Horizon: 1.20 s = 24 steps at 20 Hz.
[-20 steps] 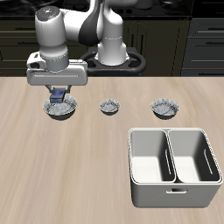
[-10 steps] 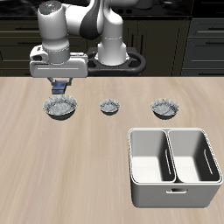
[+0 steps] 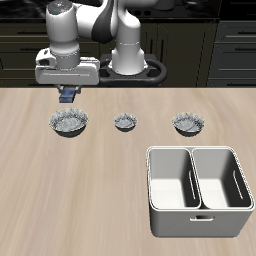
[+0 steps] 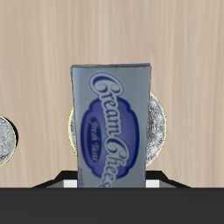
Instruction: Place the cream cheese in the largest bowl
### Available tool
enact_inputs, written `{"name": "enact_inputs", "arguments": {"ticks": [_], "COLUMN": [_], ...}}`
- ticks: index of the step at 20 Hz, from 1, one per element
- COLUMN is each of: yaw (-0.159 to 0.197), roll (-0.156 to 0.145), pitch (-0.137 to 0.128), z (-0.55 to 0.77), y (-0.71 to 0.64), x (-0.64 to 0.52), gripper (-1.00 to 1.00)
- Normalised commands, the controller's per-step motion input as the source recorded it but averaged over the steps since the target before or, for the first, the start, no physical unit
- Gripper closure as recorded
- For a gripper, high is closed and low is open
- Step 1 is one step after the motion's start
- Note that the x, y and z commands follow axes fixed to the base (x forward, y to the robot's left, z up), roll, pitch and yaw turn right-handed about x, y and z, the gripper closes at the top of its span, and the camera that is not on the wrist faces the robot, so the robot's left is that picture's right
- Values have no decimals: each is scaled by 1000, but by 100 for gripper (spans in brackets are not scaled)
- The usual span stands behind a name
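Note:
My gripper (image 3: 67, 93) is shut on the cream cheese (image 3: 67, 97), a small dark blue box, and holds it in the air just above the largest bowl (image 3: 68, 123). That bowl is the widest of three speckled grey-white bowls in a row. In the wrist view the cream cheese (image 4: 111, 127) fills the middle, label toward the camera, and the largest bowl's rim (image 4: 156, 129) shows behind it on the wooden table.
The smallest bowl (image 3: 125, 122) and the medium bowl (image 3: 187, 123) stand in the same row. A white two-compartment bin (image 3: 197, 190) sits near the table's front edge. The robot's base (image 3: 128, 62) is at the back. Another bowl's edge (image 4: 4, 140) shows in the wrist view.
The gripper has risen with the cream cheese, from just at the largest bowl's rim to clearly above it. The bowls have not moved.

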Motion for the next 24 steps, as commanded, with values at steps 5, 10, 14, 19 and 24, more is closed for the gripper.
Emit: {"name": "enact_inputs", "arguments": {"ticks": [5, 10, 14, 19, 24], "yaw": [7, 0, 24, 15, 23], "roll": [-16, -24, -34, -21, -13], "pitch": [4, 23, 41, 43, 43], "z": [-42, -158, -278, -293, -249], "y": [-21, -39, -67, -44, -7], "x": [-71, 48, 88, 34, -38], "gripper": [100, 100, 100, 100, 100]}}
